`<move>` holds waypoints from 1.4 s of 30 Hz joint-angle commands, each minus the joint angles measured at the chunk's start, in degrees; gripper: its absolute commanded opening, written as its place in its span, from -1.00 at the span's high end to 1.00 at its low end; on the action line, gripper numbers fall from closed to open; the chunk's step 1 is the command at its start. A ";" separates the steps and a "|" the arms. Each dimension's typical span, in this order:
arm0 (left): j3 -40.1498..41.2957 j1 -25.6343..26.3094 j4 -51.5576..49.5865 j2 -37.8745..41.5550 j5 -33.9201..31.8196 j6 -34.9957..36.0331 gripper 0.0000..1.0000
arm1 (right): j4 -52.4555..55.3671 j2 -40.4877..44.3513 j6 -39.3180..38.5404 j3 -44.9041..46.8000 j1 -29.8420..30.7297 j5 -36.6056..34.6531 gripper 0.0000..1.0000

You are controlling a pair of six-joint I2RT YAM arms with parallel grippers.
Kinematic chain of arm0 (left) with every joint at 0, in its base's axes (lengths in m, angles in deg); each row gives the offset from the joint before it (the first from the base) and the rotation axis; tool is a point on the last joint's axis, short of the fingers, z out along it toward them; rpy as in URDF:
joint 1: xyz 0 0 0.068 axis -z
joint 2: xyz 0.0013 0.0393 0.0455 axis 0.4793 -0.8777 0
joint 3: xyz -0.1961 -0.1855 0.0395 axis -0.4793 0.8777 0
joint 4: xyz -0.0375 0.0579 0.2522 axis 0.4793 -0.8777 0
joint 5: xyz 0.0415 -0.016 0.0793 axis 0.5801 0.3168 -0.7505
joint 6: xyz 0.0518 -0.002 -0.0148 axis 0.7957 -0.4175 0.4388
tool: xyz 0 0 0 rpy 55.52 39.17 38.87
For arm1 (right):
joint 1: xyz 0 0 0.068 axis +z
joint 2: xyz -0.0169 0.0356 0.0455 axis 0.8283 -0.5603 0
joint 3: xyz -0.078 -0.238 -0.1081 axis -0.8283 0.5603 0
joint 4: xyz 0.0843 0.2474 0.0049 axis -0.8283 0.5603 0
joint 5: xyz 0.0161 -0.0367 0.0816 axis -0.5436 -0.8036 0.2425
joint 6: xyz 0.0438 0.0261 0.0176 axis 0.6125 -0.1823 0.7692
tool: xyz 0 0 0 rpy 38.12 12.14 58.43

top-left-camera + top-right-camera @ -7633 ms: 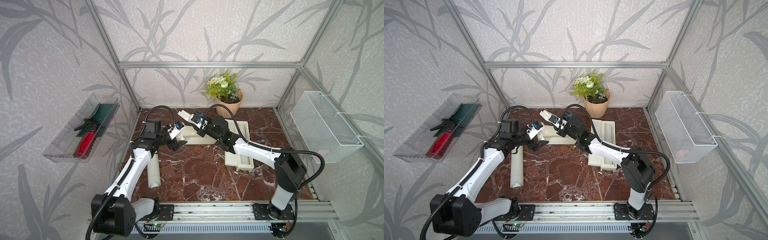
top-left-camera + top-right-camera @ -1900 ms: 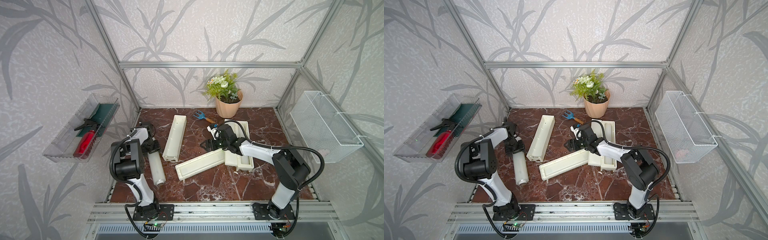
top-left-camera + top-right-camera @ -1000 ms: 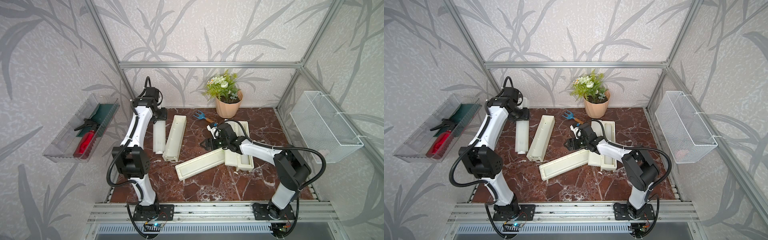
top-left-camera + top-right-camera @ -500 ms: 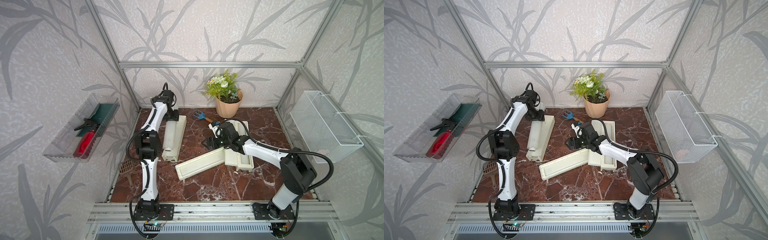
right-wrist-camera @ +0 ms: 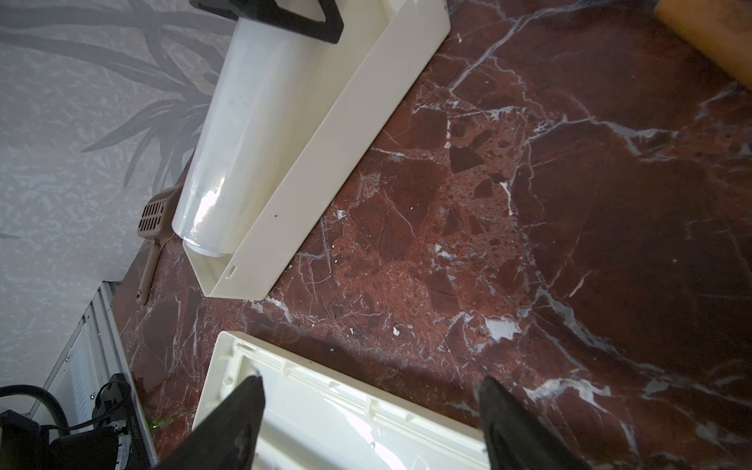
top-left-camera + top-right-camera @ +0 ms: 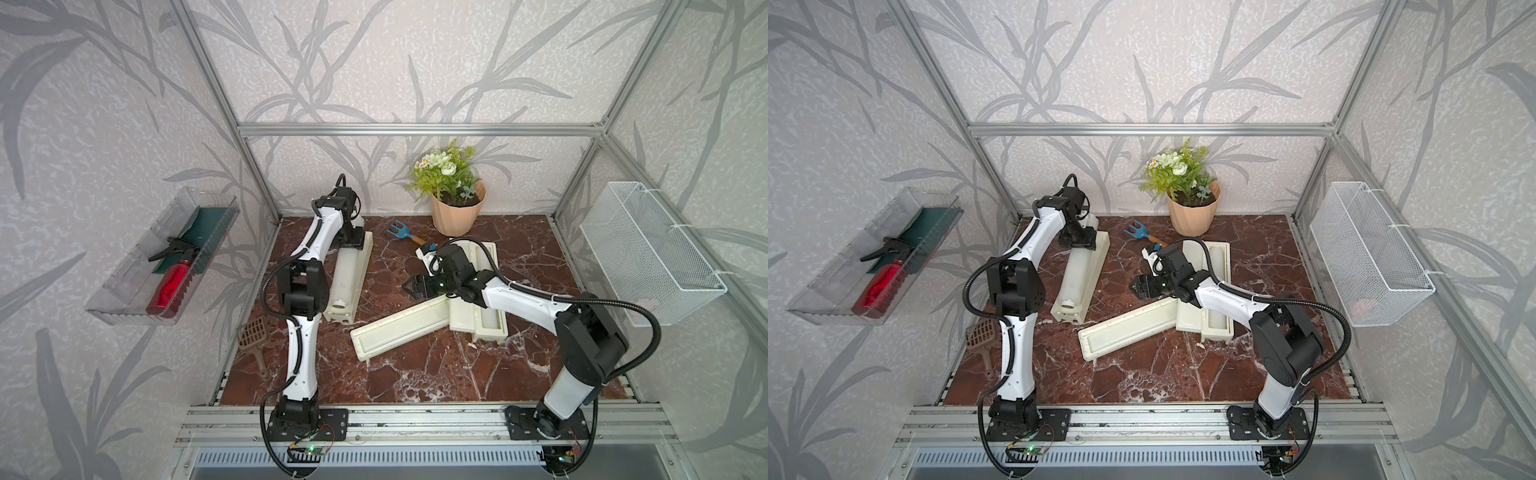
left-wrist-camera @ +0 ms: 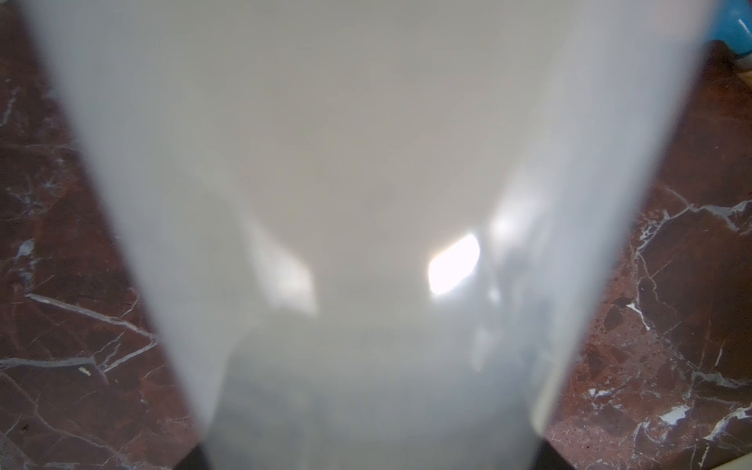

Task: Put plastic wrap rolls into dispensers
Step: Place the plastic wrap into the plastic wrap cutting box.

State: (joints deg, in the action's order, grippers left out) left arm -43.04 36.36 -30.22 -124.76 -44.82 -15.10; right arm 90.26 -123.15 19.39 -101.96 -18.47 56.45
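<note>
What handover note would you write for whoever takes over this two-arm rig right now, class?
Left tool: shut on the far end of a long translucent-white plastic wrap roll held over the left cream-white open dispenser box.
Right tool: open, empty, above one end of the loose cream lid on the red marble tabletop.
Second roll appears seated in the right dispenser, lid open.
Left to do: lower the roll in, release, fit the loose lid, close both.
</note>
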 commanded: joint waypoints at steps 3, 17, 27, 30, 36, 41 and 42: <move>0.37 0.47 -2.42 0.24 0.13 0.41 0.55 | -0.24 -0.21 -0.68 -0.74 0.17 -0.78 -0.65; 1.36 0.67 -5.46 -3.40 -0.50 0.02 0.32 | -1.64 0.08 0.47 1.41 0.17 -1.13 -0.67; 3.29 1.25 -2.08 1.52 -2.08 -0.14 -0.56 | -0.94 3.09 -1.13 2.70 0.21 -4.41 -0.83; 3.38 1.43 -2.27 2.85 -1.65 0.64 -0.60 | -0.26 3.74 -1.99 2.48 0.17 -5.00 -0.86; 5.88 1.59 -0.44 5.17 -1.58 1.50 -0.62 | -0.08 4.66 -2.00 2.73 0.20 -5.10 -0.90; 0.30 1.63 0.66 1.10 -4.57 1.89 -0.50 | 0.35 5.00 -1.80 3.11 0.43 -4.83 -0.90; -1.54 1.59 -0.12 -0.43 -4.74 1.58 -0.45 | 0.66 5.07 -1.97 2.96 0.58 -4.79 -0.90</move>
State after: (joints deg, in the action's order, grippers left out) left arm -40.55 37.70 -29.43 -122.81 -47.49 -14.42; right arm 89.57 -120.22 18.08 -99.53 -18.34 51.92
